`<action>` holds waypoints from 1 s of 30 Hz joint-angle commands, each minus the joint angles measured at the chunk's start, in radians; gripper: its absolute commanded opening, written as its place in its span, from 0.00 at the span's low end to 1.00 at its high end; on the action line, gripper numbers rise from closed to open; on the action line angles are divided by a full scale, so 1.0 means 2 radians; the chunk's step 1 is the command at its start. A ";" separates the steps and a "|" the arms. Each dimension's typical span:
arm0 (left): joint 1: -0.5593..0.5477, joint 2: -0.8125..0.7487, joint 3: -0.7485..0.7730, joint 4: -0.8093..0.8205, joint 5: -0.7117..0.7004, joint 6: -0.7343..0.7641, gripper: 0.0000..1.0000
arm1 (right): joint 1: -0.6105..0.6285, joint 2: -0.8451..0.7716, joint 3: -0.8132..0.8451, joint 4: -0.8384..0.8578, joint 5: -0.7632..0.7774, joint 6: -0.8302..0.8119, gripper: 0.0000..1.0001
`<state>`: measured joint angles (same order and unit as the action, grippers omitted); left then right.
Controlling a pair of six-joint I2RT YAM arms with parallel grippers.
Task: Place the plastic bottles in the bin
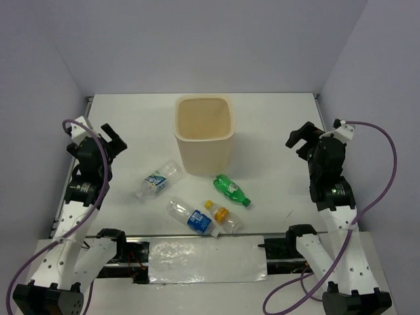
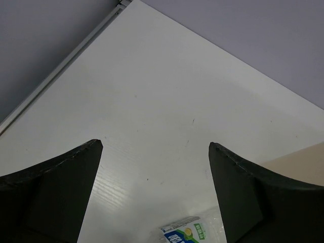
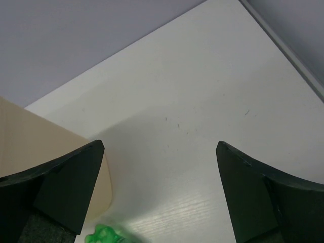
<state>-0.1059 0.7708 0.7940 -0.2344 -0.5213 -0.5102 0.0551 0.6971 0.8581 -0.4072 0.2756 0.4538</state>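
Observation:
The cream-beige bin (image 1: 204, 134) stands upright at the table's middle. In front of it lie four bottles: a clear one with a green-white label (image 1: 157, 179), a green one (image 1: 231, 189), a clear one with a blue label (image 1: 192, 218), and one with a yellow cap and orange (image 1: 222, 216). My left gripper (image 1: 111, 139) is open and empty at the left, above the table. My right gripper (image 1: 300, 136) is open and empty at the right. The green-white label shows in the left wrist view (image 2: 187, 234); the green bottle's end shows in the right wrist view (image 3: 104, 236).
A corner of the bin's wall shows in the left wrist view (image 2: 298, 162) and in the right wrist view (image 3: 35, 136). Grey walls enclose the white table at back and sides. A metal rail with a white sheet (image 1: 207, 259) lies along the near edge.

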 commanded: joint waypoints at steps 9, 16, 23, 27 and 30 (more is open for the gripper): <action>0.000 0.024 0.023 0.035 0.014 -0.002 0.99 | 0.019 0.076 -0.030 0.068 -0.287 -0.147 1.00; 0.000 0.057 0.039 0.027 0.043 0.006 0.99 | 0.160 0.206 -0.029 0.085 -0.176 -0.192 1.00; 0.000 0.069 0.042 0.025 0.070 0.018 0.99 | 0.212 0.289 -0.060 0.127 -0.204 -0.202 1.00; 0.000 0.073 0.041 0.027 0.077 0.017 0.99 | 0.239 0.283 -0.062 0.126 -0.225 -0.189 1.00; 0.000 0.075 0.042 0.026 0.088 0.018 0.99 | 0.242 0.267 -0.073 0.121 -0.198 -0.166 1.00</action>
<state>-0.1062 0.9188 0.8326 -0.2161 -0.3771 -0.4965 0.5346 1.2766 0.7254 -0.2127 -0.1429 0.0883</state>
